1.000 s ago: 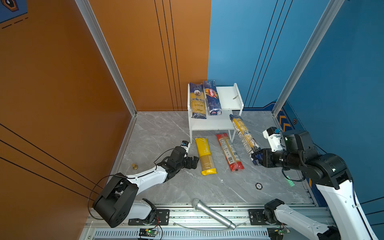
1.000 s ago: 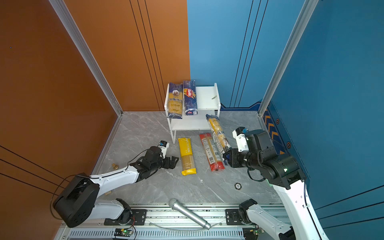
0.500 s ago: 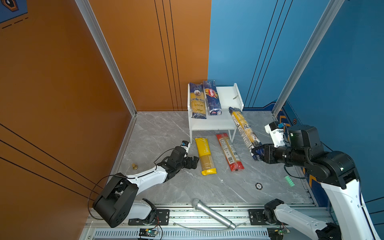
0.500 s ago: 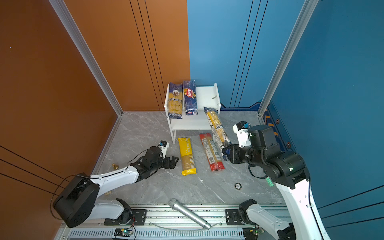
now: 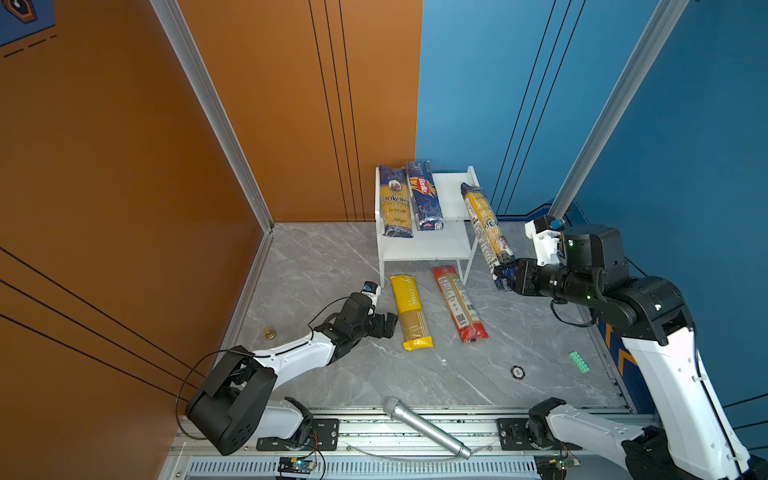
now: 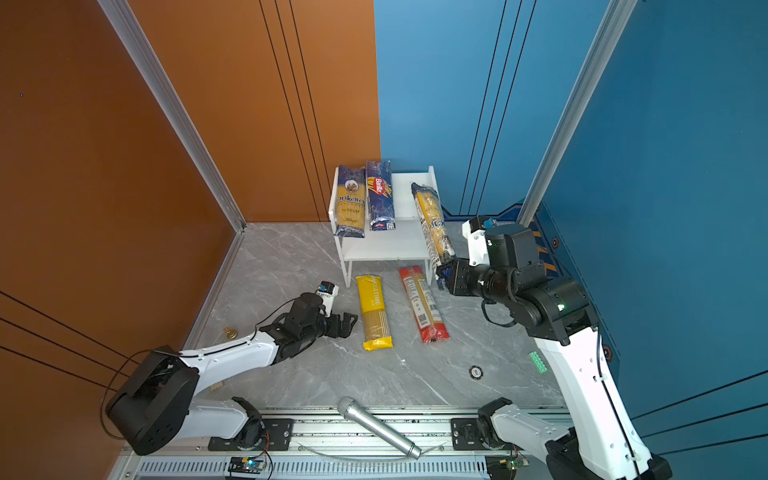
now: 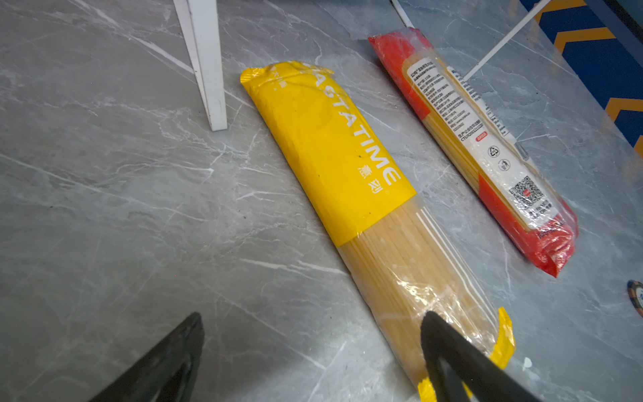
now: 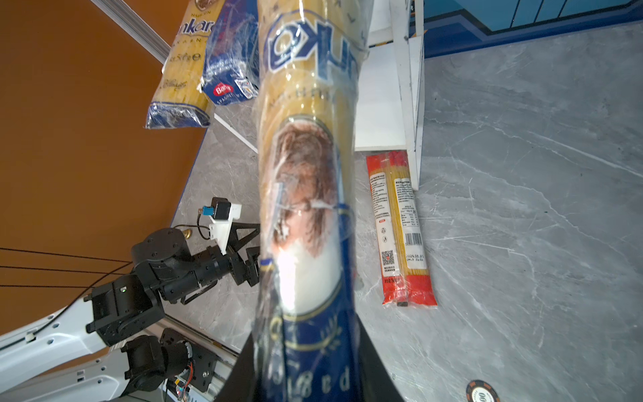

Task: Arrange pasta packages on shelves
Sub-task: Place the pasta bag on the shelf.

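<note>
**One-end grip, narrow slot: the held bag could swing or snag**

The held "ankara" bag (image 5: 484, 224) hangs in the air on a slant. Its far end is over the 3 o'clock edge of the shelves (image 5: 451, 195), close to the side panel (image 5: 472, 175). Whether it touches that panel I cannot tell.

The likely trouble comes from the grip. With the whole length hanging out from one clamped end, the bag may sag or pivot as it is lowered. Its tip could then catch the panel and shove the light rack, or drift toward 9 o'clock and push the Barilla bag (image 5: 424, 195) out of line.

The right pincer (image 5: 505, 277) is clenched on the bag's near end, at about 5 o'clock of the bag, so the bag runs from it toward 11 o'clock.

On the top board, the shelved "ankara" bag (image 5: 395, 203) and the Barilla lie side by side at the 9 o'clock end, leaving a bare strip under the held bag. At 6 o'clock of the rack, the yellow bag (image 5: 409, 311) and the red-and-clear bag (image 5: 459, 303) lie apart on the table (image 5: 332, 257). The left pincer (image 5: 385, 325) is released and empty, just beside the yellow bag at its 9 o'clock.
</note>
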Controlling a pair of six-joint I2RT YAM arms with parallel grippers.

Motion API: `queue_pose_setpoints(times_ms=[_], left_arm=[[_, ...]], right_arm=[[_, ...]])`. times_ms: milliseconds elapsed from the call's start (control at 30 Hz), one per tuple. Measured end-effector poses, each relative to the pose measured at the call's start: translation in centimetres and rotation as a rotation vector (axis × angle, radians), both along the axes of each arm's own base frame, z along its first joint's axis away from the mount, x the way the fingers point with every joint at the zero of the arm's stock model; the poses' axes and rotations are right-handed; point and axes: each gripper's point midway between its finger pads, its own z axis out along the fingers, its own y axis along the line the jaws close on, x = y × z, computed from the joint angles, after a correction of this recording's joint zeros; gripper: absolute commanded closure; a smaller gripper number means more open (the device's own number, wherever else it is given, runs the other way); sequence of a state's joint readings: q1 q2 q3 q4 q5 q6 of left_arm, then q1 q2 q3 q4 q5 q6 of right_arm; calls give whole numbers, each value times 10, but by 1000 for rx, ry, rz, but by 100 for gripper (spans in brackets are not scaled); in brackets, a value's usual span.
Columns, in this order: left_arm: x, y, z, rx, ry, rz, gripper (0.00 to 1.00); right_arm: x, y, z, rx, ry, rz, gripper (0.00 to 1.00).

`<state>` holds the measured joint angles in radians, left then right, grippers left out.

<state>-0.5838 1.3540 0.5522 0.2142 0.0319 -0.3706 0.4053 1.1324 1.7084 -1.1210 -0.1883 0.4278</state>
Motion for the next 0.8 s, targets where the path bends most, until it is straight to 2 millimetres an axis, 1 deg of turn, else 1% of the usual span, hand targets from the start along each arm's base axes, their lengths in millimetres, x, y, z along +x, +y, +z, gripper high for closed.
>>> queue_pose_setpoints(times_ms=[500, 633, 800], left_arm=[[0, 0, 0, 0, 0, 0, 2], [0, 0, 0, 0, 0, 0, 2], [0, 0, 0, 0, 0, 0, 2]], right_arm=[[58, 18, 30, 86, -136, -57, 100], [77, 26, 30, 97, -158, -58, 100], [98, 36, 25, 103, -165, -59, 100]])
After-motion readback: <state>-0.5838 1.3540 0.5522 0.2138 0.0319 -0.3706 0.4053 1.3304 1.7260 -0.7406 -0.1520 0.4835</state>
